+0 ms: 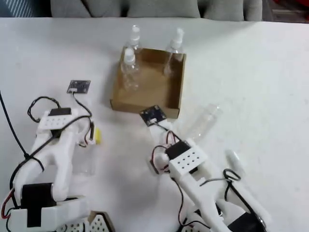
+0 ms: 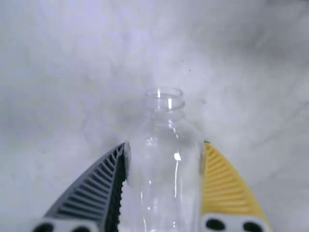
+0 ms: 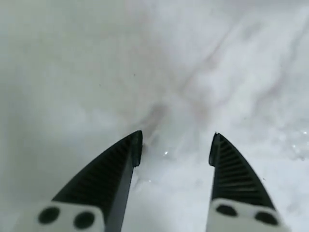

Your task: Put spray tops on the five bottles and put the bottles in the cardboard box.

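Spreading under everything is the white worktop (image 1: 251,72), with the cardboard box (image 1: 145,94) sitting open-topped near its middle. The left arm (image 1: 53,145) and the right arm (image 1: 193,169) lie on the near side of the box.

The first capped bottle (image 1: 129,67) stands inside the box in the far corner on the left arm's side. The second capped bottle (image 1: 174,55) stands in the other far corner. A third capped bottle (image 1: 133,36) rises at the far wall; I cannot tell whether it is inside or just behind.

The left pincer (image 2: 164,145) is clamped on a bare-necked bottle (image 2: 164,169), with grey and yellow fingers pressed to its sides. The right pincer (image 3: 176,142) gapes wide with a clear, whitish thing between its fingers.

A topless bottle (image 1: 203,122) lies on its side between the box and the right arm. A loose spray top (image 1: 235,159) lies just beside that arm.
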{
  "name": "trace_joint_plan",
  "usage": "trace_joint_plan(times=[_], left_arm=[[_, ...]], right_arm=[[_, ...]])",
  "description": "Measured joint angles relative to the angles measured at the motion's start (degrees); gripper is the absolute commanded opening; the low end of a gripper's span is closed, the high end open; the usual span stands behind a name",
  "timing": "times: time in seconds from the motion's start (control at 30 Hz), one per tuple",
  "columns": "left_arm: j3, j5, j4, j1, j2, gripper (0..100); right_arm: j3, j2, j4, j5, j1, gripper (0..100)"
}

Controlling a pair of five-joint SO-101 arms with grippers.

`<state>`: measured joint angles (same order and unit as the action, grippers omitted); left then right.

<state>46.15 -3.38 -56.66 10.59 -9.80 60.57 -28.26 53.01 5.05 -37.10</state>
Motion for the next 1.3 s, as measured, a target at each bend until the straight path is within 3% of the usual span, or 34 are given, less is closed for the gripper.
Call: trace_joint_plan(times=[0.8,0.93,1.13,1.23,1.3], left_arm=[[0.0,0.0,0.0,0.0,0.0,2],[0.0,0.0,0.0,0.0,0.0,2],[0.0,0.0,0.0,0.0,0.0,2],[0.0,0.0,0.0,0.0,0.0,2],[0.0,0.0,0.0,0.0,0.0,2]], right_arm=[[3.0,0.0,-4.8,0.0,-2.8,19.0],[3.0,0.0,-4.8,0.0,-2.8,11.3],[3.0,0.2,-4.8,-2.3,-2.9,8.7],[3.0,2.1,-4.8,-3.6,-3.0,0.9],[2.5,3.3,-4.9,-5.1,-3.0,2.5]])
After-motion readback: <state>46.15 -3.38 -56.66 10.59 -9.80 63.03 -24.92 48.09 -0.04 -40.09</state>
